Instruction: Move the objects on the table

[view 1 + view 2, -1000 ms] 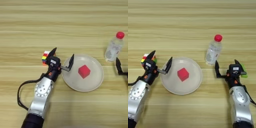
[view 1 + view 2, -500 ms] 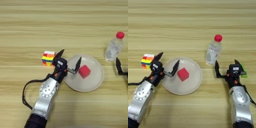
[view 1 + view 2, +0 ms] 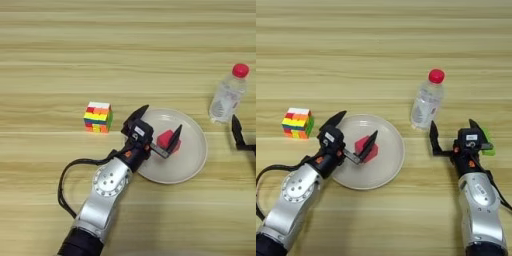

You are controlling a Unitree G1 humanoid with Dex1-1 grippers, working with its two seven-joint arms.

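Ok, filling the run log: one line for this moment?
left gripper: open over plate, at red cube | right gripper: open, idle by bottle

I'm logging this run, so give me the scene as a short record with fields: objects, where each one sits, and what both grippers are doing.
table: wooden
plate: cream, centre
red cube: on the plate
puzzle cube: on the table, left of the plate
bottle: upright, red cap, right of the plate
left gripper: open, over the plate, one finger in front of the red cube
right gripper: open, idle below the bottle

A round cream plate (image 3: 192, 162) sits right of centre.
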